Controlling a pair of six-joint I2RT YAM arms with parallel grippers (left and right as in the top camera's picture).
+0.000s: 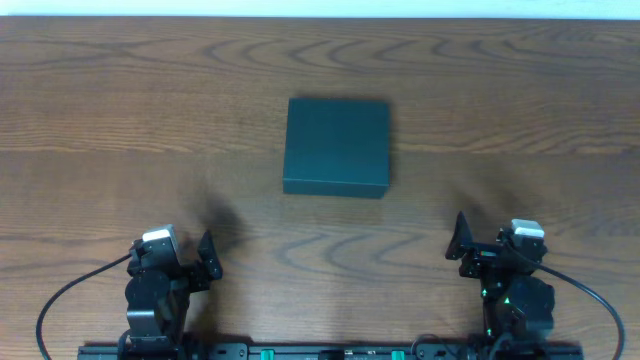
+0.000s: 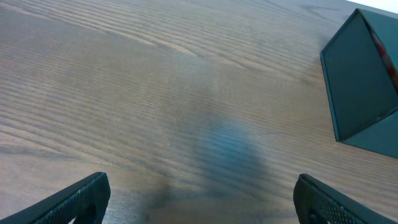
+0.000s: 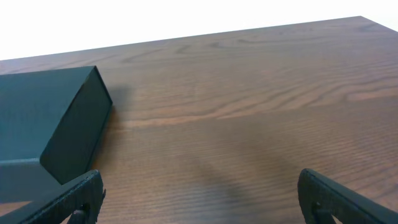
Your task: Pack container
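At the centre of the wooden table point(image 1: 120, 100), slightly toward the far side, sits the container point(image 1: 336, 146): a dark teal-green rectangular box, matte, resting flat and squared to the table edges.

1. Container state. The overhead view shows the top face flat and unbroken, so the flap lid reads as closed. The interior is barely visible: the left wrist view shows something red through a gap at the box's edge. Neither gripper touches the box.

2. Surroundings. No packets or other loose items show on the table in any of the three views.

3. Left gripper point(image 2: 200, 194). It is positioned near the near edge, left of the container and well apart from it. The left wrist view shows the fingers spread wide with bare wood between them and nothing held. The container appears at the far right of that view.

4. Right gripper point(image 3: 199, 186). It is positioned near the near edge, right of the container and well apart from it. The fingers are spread wide and hold nothing. The container appears at the far left of the right wrist view.

5. Task progress (judgement). Both arms sit back in a parked pose. With the lid down and nothing left outside, packing appears either complete or not begun. The pictures cannot settle which, because the contents are mostly hidden. If packing is pending, opening the lid, loading and reclosing are all left.
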